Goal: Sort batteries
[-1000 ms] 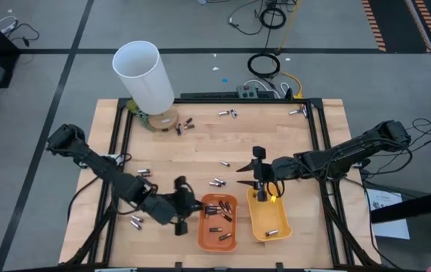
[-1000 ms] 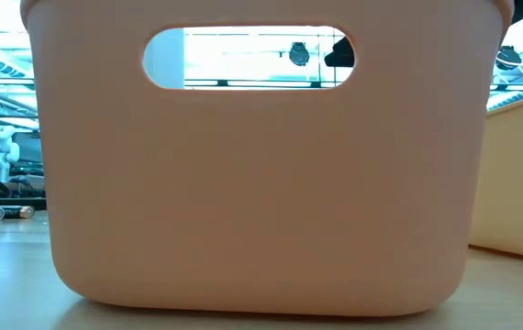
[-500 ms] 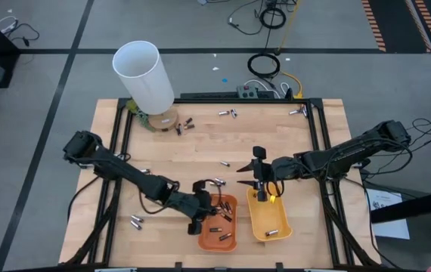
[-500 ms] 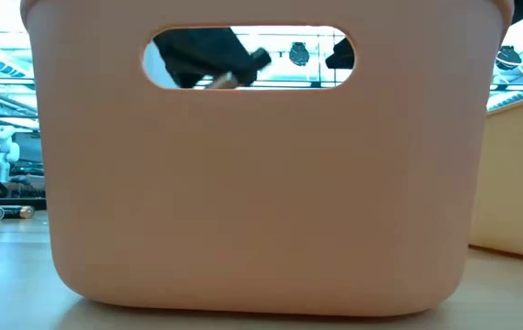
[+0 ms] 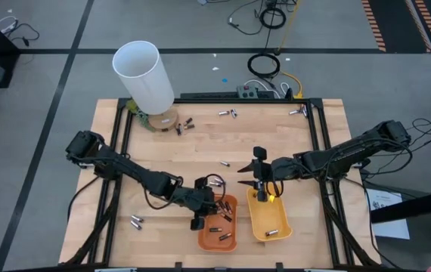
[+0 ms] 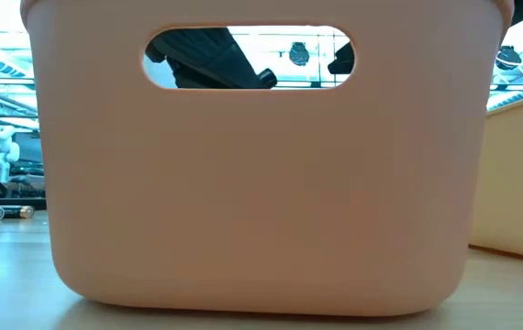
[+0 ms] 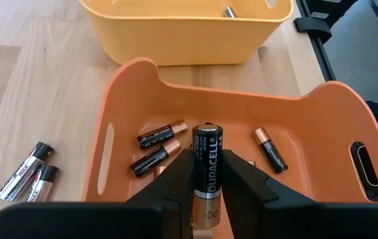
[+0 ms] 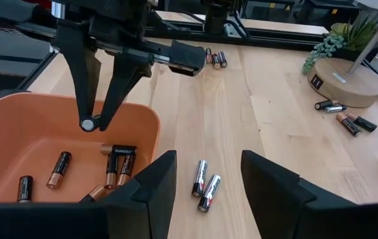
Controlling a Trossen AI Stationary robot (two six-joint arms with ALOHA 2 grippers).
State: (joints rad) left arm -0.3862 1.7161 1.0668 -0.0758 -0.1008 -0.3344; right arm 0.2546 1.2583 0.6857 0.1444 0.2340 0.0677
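- Batteries lie in several groups: dark coppery-ended cells (image 7: 160, 135) in the orange tray (image 5: 218, 224), one cell (image 5: 271, 232) in the yellow tray (image 5: 268, 219), the rest loose on the table (image 5: 200, 143).
- Orange tray sits at 6 o'clock on the table; yellow tray just beside it toward 3 o'clock, apart by a narrow gap.
- Left gripper (image 5: 209, 205) hangs over the orange tray's 11 o'clock corner. Fingers (image 7: 173, 179) pinch a dark Duracell cell (image 7: 206, 159), one pad on each side; the cell lies across the fingertips, above the tray floor.
- In the right wrist view the same cell shows end-on between the left fingers (image 8: 89, 123).
- Right gripper (image 5: 258, 180) hangs at the yellow tray's 12 o'clock rim, jaws apart, nothing between them.
- A silvery pair (image 8: 205, 182) lies on bare wood just ahead of the right fingers (image 8: 150, 182).
- Loose cells: a pair near 12 o'clock (image 5: 227, 113), some at 1 o'clock (image 5: 299, 111), a few by the lamp base (image 5: 184, 126) at 11 o'clock, two at 8 o'clock (image 5: 136, 221).
- White tube (image 5: 144, 74) stands at 11 o'clock.
- Low view: the tray wall fills it; a dark arm shows through the handle slot (image 6: 243, 57).
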